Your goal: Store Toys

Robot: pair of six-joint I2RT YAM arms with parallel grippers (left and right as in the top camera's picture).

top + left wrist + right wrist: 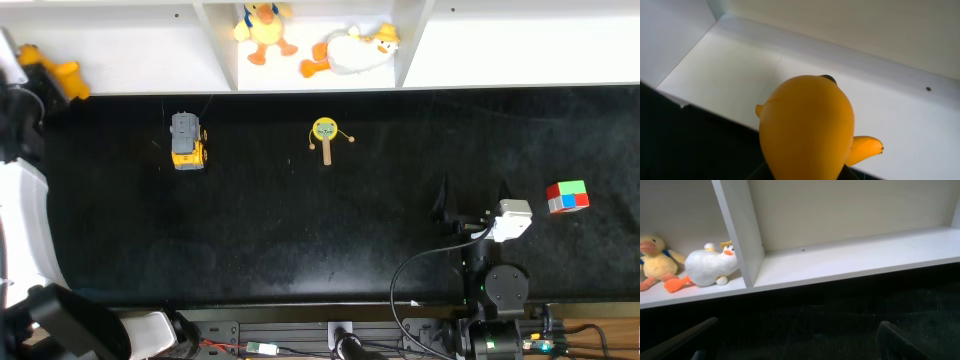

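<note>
My left gripper (42,66), clamped on orange toy (807,130), at the shelf's (730,60) left compartment; my right gripper (470,203), fingers apart, near counter's (300,230) right edge.

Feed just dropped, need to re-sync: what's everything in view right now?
shelf: 1, white, along the mat's far edge
mat: 1, black, on the worktop
orange toy: 1, orange, held at the left compartment
yellow duck plush: 1, yellow, middle compartment
white duck plush: 1, white, orange feet, same compartment
toy truck: 1, grey and yellow, mat's left part
rattle drum: 1, yellow, wooden handle, mid mat
cube: 1, red-green-blue, mat's right
left gripper: 1, dark, shut on orange toy
right gripper: 1, dark, open, left of cube
</note>
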